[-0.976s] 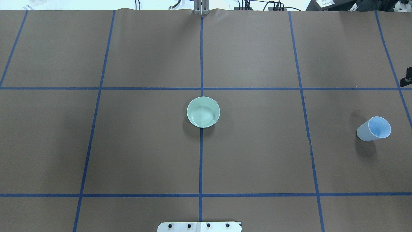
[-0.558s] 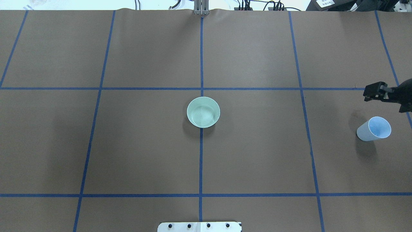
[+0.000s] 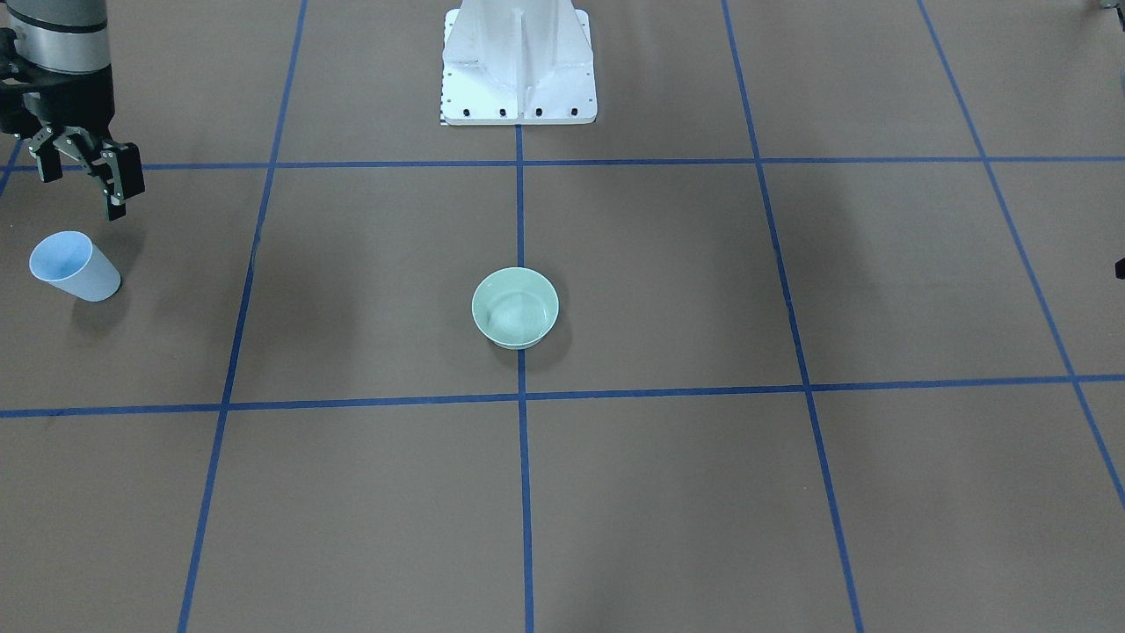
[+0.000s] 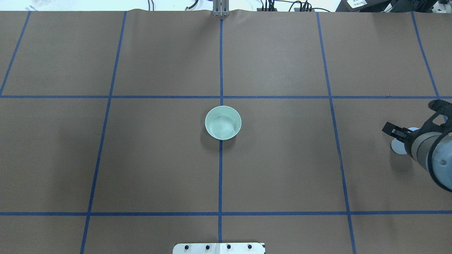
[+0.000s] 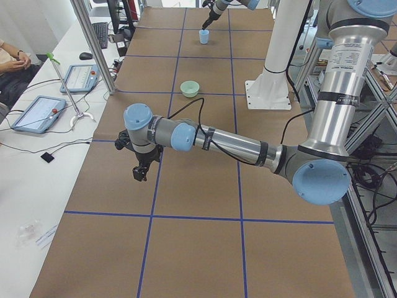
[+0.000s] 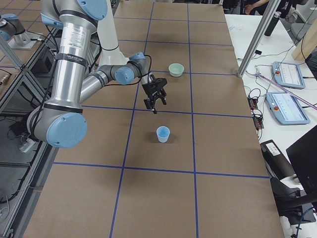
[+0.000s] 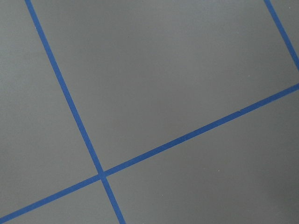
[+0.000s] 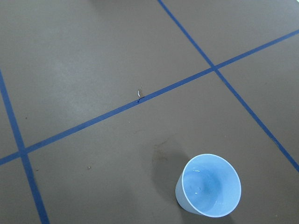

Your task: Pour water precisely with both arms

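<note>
A light-blue cup [image 3: 70, 266] stands upright at the table's right end; in the overhead view [image 4: 398, 147] my right arm hides most of it. The right wrist view shows the cup [image 8: 209, 191] from above with a little clear water [image 8: 198, 173] in it, seen as faint glints. My right gripper [image 3: 83, 180] is open and empty above the table, just on the robot side of the cup [image 6: 163, 134]. A pale-green bowl [image 4: 223, 122] sits at the table's centre. My left gripper [image 5: 139, 172] hangs over bare table at the left end; I cannot tell whether it is open or shut.
The table is brown with a grid of blue tape lines [image 4: 220, 176]. The white bolted pedestal [image 3: 518, 61] stands at the robot's side of the table. A metal post [image 5: 93, 49] and operator tablets [image 5: 37, 113] stand beside the table's far edge.
My right arm has come in from the overhead view's right edge and moved toward the robot side. It now hangs over the cup and hides most of it. The bowl and cup have not moved.
</note>
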Robot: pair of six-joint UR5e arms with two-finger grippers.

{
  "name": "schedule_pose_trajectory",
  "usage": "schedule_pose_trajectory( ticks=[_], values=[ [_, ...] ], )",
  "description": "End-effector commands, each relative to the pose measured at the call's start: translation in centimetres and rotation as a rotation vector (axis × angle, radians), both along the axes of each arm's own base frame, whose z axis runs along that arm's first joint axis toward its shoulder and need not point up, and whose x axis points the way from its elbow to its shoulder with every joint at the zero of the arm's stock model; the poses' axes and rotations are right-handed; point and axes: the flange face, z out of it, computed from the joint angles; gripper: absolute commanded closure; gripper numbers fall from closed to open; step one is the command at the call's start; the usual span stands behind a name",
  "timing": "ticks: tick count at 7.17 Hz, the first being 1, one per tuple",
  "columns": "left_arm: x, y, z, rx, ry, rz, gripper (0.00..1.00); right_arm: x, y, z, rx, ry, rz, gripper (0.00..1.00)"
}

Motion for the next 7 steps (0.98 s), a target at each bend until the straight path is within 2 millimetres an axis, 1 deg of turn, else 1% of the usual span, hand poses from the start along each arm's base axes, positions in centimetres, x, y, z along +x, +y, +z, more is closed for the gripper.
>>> schedule_pose_trajectory(
  ticks=[1,2,3,4,6,7],
  values=[
    [0.0,0.1,0.0,0.0,0.0,0.0,0.0,-3.5,1.9,5.1,0.069,0.091,0.11,0.0],
    [0.0,0.2,0.0,0.0,0.0,0.0,0.0,-4.7,2.2,7.3,0.111,0.138,0.129,0.0],
    [0.0,0.3,0.0,0.0,0.002,0.0,0.0,-5.6,2.5,9.7,0.109,0.162,0.158,0.0],
    [0.0,0.3,-0.1,0.0,0.0,0.0,0.0,-6.0,2.5,11.3,0.118,0.181,0.182,0.0],
    [0.0,0.2,-0.2,0.0,0.002,0.0,0.0,-6.3,2.5,13.2,0.125,0.206,0.21,0.0],
    [0.0,0.2,-0.2,0.0,0.002,0.0,0.0,-6.8,2.1,14.5,0.139,0.232,0.217,0.0]
  ],
)
